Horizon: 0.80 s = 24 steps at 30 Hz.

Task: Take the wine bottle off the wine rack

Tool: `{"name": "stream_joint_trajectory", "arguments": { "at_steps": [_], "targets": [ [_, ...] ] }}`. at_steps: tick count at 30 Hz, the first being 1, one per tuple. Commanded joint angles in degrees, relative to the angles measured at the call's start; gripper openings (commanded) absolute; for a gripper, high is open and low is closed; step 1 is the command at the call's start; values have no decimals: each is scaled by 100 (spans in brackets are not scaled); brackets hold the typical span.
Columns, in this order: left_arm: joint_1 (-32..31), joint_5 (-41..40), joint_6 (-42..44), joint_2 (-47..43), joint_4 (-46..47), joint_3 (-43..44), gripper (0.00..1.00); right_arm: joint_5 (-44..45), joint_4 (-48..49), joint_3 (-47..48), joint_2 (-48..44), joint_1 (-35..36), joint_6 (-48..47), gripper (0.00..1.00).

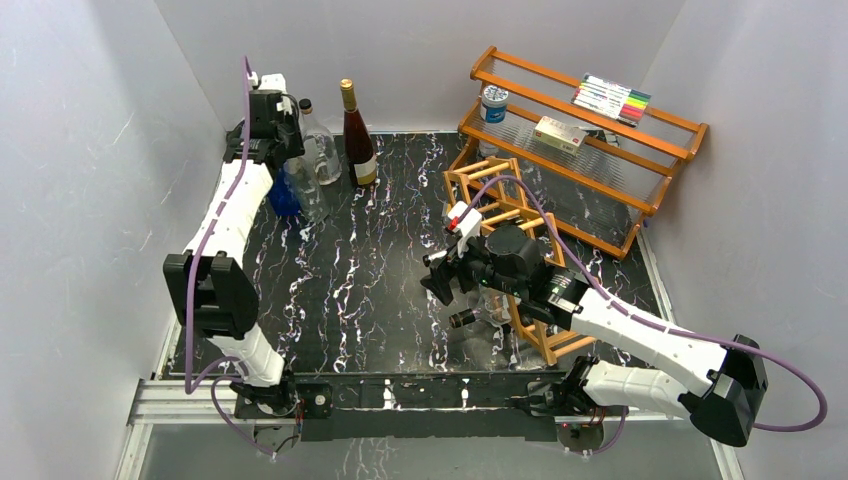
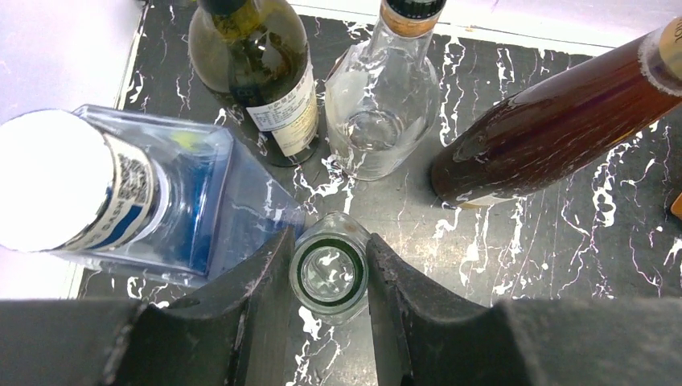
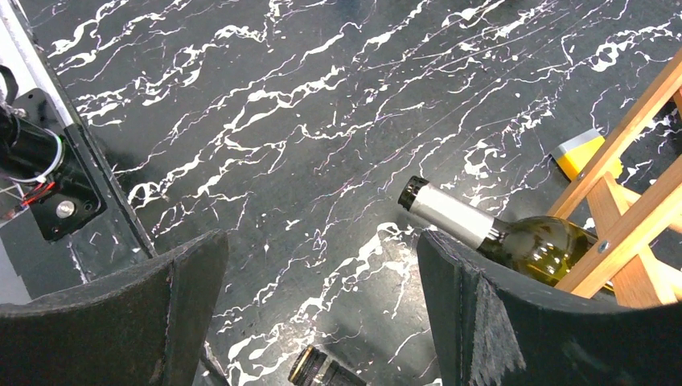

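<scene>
The wine rack (image 1: 505,200), an orange-brown lattice, stands right of centre. A green wine bottle (image 3: 515,237) with a silver foil neck lies in the wine rack (image 3: 635,233), neck pointing out over the table. Below it pokes a second, dark neck with a gold ring (image 3: 322,370), also seen from above (image 1: 463,319). My right gripper (image 3: 320,249) hangs open just left of these necks, touching neither (image 1: 440,280). My left gripper (image 2: 330,237) is at the back left (image 1: 285,150), shut on the mouth of an upright clear glass bottle (image 2: 330,277).
Around the left gripper stand a blue square bottle (image 2: 161,201), a green labelled bottle (image 2: 265,72), a clear bottle (image 2: 378,104) and a brown bottle (image 2: 555,121). A two-tier wooden shelf (image 1: 600,150) stands behind the rack. A yellow-grey block (image 3: 581,153) lies by the rack.
</scene>
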Motion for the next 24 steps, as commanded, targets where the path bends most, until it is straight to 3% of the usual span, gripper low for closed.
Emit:
{"name": "stream_joint_trajectory", "arguments": {
  "at_steps": [1,4,9,12,15,24],
  "targets": [
    [18,188,226,42,202,356,0,147,40,216,-127,37,-32,98],
    [18,211,282,13,140,288,0,199,-6,222,-101,34,-85,98],
    [18,341,323,-151,174,62,46,521,-311,374,15,36,-338,98],
    [18,490,302,-293,93,23,61,747,-641,592,88,36,-515,98],
    [18,648,260,-523,-25,-68,69,786,-922,712,102,29,-858,98],
    [18,1140,-108,-1640,-553,-680,82,-179,-2340,898,173,64,-2494,98]
  ]
}}
